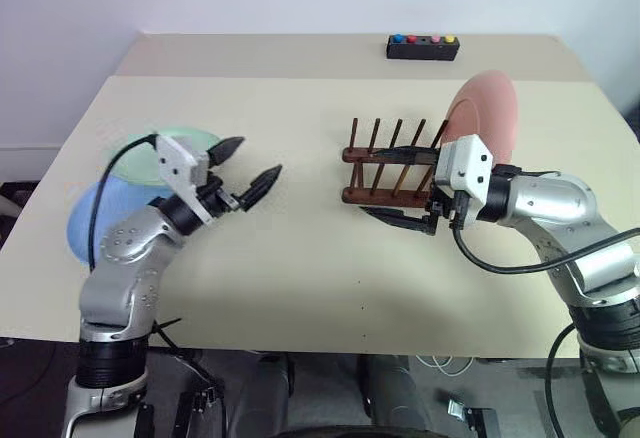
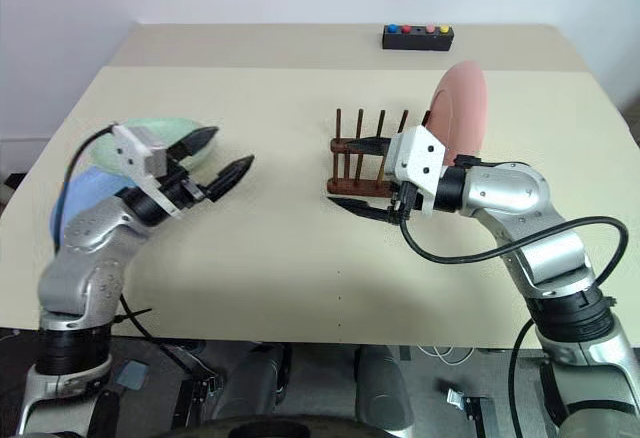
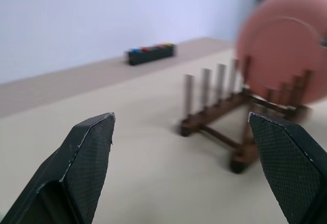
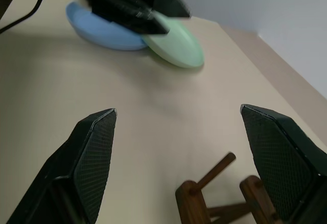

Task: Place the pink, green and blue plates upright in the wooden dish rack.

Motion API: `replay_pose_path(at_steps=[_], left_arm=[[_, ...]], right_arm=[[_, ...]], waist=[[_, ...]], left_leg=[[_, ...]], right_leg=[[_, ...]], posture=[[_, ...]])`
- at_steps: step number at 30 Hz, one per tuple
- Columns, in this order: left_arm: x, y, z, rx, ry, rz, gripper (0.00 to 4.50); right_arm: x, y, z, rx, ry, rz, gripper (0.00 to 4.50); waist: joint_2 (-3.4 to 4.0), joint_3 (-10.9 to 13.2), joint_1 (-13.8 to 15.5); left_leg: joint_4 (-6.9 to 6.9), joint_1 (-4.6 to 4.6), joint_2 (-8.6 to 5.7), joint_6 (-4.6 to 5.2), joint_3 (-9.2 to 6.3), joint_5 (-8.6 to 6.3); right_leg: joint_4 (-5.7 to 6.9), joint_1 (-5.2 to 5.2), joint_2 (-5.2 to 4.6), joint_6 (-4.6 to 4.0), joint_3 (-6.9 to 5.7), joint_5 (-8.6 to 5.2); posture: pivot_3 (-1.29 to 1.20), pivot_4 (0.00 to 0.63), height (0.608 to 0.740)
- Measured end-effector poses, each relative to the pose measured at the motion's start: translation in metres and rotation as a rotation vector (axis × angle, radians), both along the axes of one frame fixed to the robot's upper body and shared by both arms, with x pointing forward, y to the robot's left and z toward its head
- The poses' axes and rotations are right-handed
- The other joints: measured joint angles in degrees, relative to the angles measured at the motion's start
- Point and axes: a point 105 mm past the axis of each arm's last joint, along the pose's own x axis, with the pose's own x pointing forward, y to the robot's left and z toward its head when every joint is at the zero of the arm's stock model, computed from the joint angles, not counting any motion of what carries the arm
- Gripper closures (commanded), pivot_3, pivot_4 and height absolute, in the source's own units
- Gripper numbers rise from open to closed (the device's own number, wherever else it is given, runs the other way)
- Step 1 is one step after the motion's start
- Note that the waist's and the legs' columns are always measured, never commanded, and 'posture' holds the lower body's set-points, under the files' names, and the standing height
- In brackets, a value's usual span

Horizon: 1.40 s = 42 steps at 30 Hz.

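While both arms hover low over a pale beige table (image 1: pixel 300 258), the nearest things to the camera are the two grippers. The left gripper (image 1: pixel 248 171) sits at about nine o'clock in the head view, raised off the surface, its two black fingers spread wide with nothing between them. The right gripper (image 1: pixel 400 219) sits at about three o'clock, fingers also parted and empty, held close to the front of the wooden dish rack (image 1: pixel 385 183), though contact cannot be judged.

Just beyond, near the centre of the table, the rack stands with its thin pegs upright. The pink plate (image 1: pixel 488 116) stands on edge at the rack's end toward three o'clock, leaning a little away from the pegs.

Out at nine o'clock, behind the left arm, the green plate (image 1: pixel 135 155) and the blue plate (image 1: pixel 105 213) lie flat on the table, overlapping, the green one toward twelve o'clock of the blue. Both remain to be racked.

Farthest away, at twelve o'clock, a black box with coloured buttons (image 1: pixel 423 48) rests near the far edge.

Several risks seem likely. The pink plate, tilted at the very end slot, could tip out if the right gripper nudges the light rack. Because the flat plates overlap, pinching one rim could drag or lift the other. A plate carried in at a slant could strike the pegs and shift the rack.
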Motion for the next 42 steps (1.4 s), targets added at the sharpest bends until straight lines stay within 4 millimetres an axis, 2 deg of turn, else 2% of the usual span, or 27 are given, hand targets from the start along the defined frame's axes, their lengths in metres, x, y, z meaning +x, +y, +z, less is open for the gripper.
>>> replay_pose_path(at_steps=[2, 5, 9, 14, 22, 24, 28, 36, 39, 41, 42], left_arm=[[0.009, 0.032, 0.01, -0.034, -0.025, 0.18, 0.07], [0.01, 0.075, 0.013, -0.02, -0.029, 0.363, 0.07], [0.007, 0.1, -0.004, 0.034, 0.038, 0.45, 0.07], [0.011, 0.142, 0.002, -0.088, 0.056, 0.666, 0.07], [0.023, 0.189, -0.018, -0.269, 0.242, 0.952, 0.07], [0.023, 0.194, -0.025, -0.295, 0.297, 0.977, 0.07], [0.025, 0.188, -0.043, -0.268, 0.419, 0.97, 0.07], [0.031, 0.181, -0.046, -0.292, 0.479, 0.939, 0.07], [0.035, 0.176, -0.045, -0.309, 0.48, 0.922, 0.99], [0.036, 0.174, -0.045, -0.318, 0.483, 0.914, 1.87], [0.037, 0.172, -0.045, -0.323, 0.485, 0.911, 2.47]], right_arm=[[0.002, 0.006, -0.005, 0.014, 0.009, 0.02, 0.51], [0.007, 0.003, -0.013, 0.003, 0.029, 0.006, 0.51], [0.01, 0.002, -0.017, -0.003, 0.031, -0.001, 0.51], [0.01, 0.001, -0.025, -0.002, 0.046, -0.007, 0.51], [0.01, -0.002, -0.034, -0.016, 0.06, -0.025, 0.51], [0.009, -0.003, -0.036, -0.019, 0.063, -0.028, 0.51], [0.009, -0.003, -0.036, -0.02, 0.064, -0.029, 0.51], [0.01, -0.004, -0.037, -0.024, 0.063, -0.034, 0.51], [0.011, -0.005, -0.039, -0.022, 0.066, -0.039, 0.51], [0.011, -0.005, -0.039, -0.022, 0.066, -0.042, 0.51], [0.011, -0.005, -0.04, -0.024, 0.065, -0.044, 0.51]], waist=[[-0.03, 0.0, -0.1], [-0.03, 0.0, -0.3], [-0.05, 0.0, -0.1], [-0.12, 0.0, 0.0], [-0.2, 0.0, -0.3], [-0.21, 0.0, -0.3], [-0.26, 0.0, -0.3], [-0.32, 0.0, -0.2], [-0.33, 0.0, -0.2], [-0.33, 0.0, -0.2], [-0.33, 0.0, -0.2]], left_leg=[[-0.01, 0.01, 0.01, -0.01, -0.03, 0.01], [-0.07, 0.01, 0.01, -0.01, -0.01, 0.0], [-0.09, -0.01, 0.01, -0.01, -0.02, 0.01], [0.01, -0.01, 0.01, -0.04, -0.03, 0.02], [-0.02, 0.0, 0.01, -0.04, -0.05, 0.03], [-0.02, -0.01, 0.0, -0.05, -0.04, 0.02], [-0.01, -0.01, 0.0, -0.06, -0.05, 0.03], [-0.02, 0.0, 0.0, -0.09, -0.05, 0.05], [-0.01, -0.01, 0.0, -0.09, -0.05, 0.05], [-0.01, -0.01, 0.0, -0.09, -0.05, 0.05], [-0.01, -0.01, 0.0, -0.09, -0.05, 0.05]], right_leg=[[0.02, 0.0, 0.03, -0.02, -0.03, 0.02], [0.01, -0.03, 0.01, -0.01, -0.02, 0.02], [0.02, -0.06, 0.01, -0.01, -0.04, 0.02], [0.05, -0.03, 0.01, -0.04, -0.05, 0.04], [0.12, -0.08, 0.02, 0.02, -0.06, 0.07], [0.12, -0.08, 0.01, 0.02, -0.06, 0.07], [0.12, -0.08, 0.02, 0.03, -0.06, 0.08], [0.13, -0.08, 0.02, 0.03, -0.06, 0.08], [0.13, -0.08, 0.01, 0.03, -0.06, 0.08], [0.13, -0.08, 0.01, 0.04, -0.06, 0.08], [0.13, -0.08, 0.01, 0.03, -0.06, 0.08]], posture=[[0.0, 0.15, 0.734], [0.0, 0.15, 0.734], [0.0, 0.15, 0.734], [0.0, 0.15, 0.734], [0.0, 0.15, 0.734], [0.0, 0.15, 0.734], [0.0, 0.15, 0.734], [0.0, 0.15, 0.734], [0.0, 0.15, 0.734], [0.0, 0.15, 0.734], [0.0, 0.15, 0.734]])
